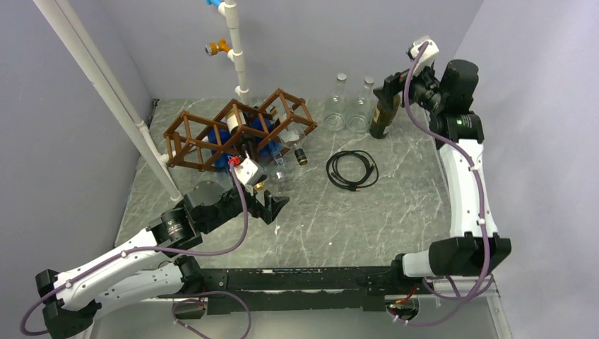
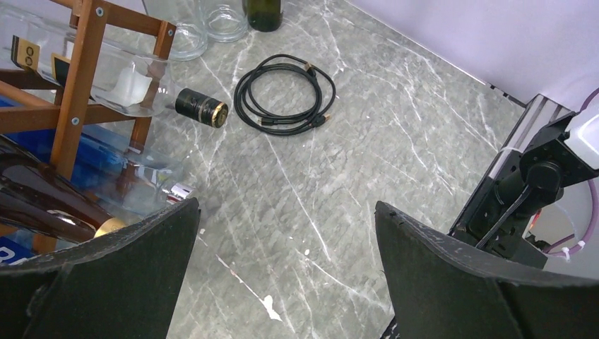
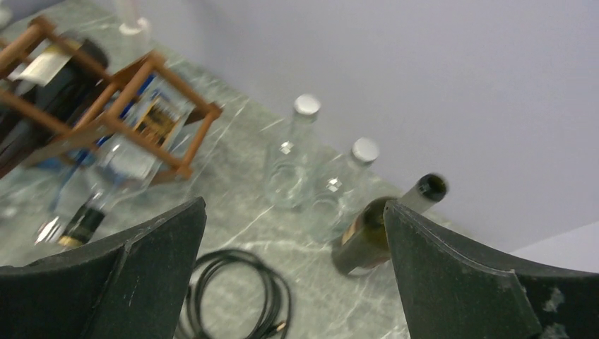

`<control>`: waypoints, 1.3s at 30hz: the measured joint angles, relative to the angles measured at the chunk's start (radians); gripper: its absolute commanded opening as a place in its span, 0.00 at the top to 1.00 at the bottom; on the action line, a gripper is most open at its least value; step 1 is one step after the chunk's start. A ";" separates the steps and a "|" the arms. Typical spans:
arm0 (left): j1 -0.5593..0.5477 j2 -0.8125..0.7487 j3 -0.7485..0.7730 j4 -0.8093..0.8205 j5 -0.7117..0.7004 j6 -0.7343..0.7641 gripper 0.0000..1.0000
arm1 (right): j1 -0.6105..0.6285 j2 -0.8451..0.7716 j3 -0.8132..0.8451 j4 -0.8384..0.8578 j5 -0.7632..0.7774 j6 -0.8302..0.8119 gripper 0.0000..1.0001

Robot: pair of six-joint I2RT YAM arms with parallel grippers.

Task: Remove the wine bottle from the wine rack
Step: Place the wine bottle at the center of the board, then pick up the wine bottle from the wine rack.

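The brown wooden wine rack (image 1: 240, 131) (image 2: 78, 78) (image 3: 106, 116) stands at the back left with bottles lying in its cells: a clear one with a black cap (image 1: 300, 157) (image 2: 201, 107) and a dark one with a gold cap (image 2: 106, 226). A dark green wine bottle (image 1: 381, 113) (image 3: 374, 229) stands upright on the table at the back right, away from the rack. My right gripper (image 1: 390, 90) (image 3: 293, 205) hovers just above it, open and holding nothing. My left gripper (image 1: 272, 207) (image 2: 286, 205) is open over bare table in front of the rack.
Two clear glass bottles (image 1: 337, 106) (image 1: 362, 109) stand left of the green bottle. A coiled black cable (image 1: 352, 169) lies mid-table. White pipes (image 1: 233, 49) rise at the back wall, and another (image 1: 106, 99) slants down along the left edge.
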 measured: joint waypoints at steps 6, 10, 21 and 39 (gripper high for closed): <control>0.009 0.002 0.002 0.000 0.014 -0.030 0.01 | 0.000 -0.150 -0.191 -0.033 -0.128 -0.033 0.00; 0.021 0.002 0.002 0.000 0.036 -0.063 0.01 | 0.000 -0.213 -0.290 -0.045 -0.218 -0.042 0.00; 0.212 0.001 0.031 -0.048 0.169 -0.120 0.01 | 0.000 -0.273 -0.480 -0.022 -0.451 -0.020 0.00; 0.899 0.137 0.063 -0.023 0.705 -0.284 0.01 | 0.253 -0.134 -0.418 -0.091 -0.351 -0.124 0.00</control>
